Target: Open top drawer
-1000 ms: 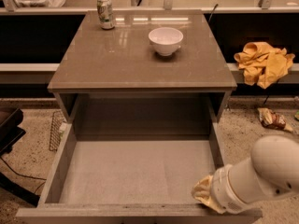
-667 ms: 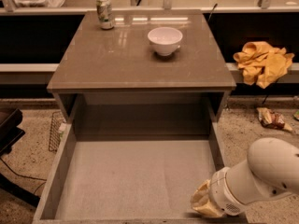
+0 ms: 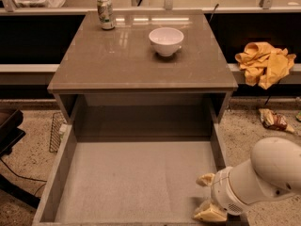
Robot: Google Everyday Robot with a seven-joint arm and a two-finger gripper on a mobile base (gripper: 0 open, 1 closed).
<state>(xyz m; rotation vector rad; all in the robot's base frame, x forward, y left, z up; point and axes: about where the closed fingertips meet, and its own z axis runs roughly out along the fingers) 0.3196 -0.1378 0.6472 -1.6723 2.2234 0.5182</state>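
Observation:
The top drawer [image 3: 136,182] stands pulled far out under the grey-brown cabinet top [image 3: 141,55], showing a deep plain grey interior. Its front panel and handle are below the bottom edge of the view. My gripper [image 3: 207,197] is at the drawer's front right corner, on a white rounded arm [image 3: 263,173] coming in from the right. Its two tan fingertips [image 3: 205,179] are apart, with nothing seen between them. The two lower drawers are out of view.
A white bowl [image 3: 166,40] and a can [image 3: 105,13] stand on the cabinet top. A yellow cloth [image 3: 264,62] lies on a ledge at the right. A wrapper [image 3: 274,119] lies on the speckled floor. A dark object [image 3: 9,131] sits at the left.
The drawer has slid further out toward me, and its front edge has left the view. My arm has hardly moved.

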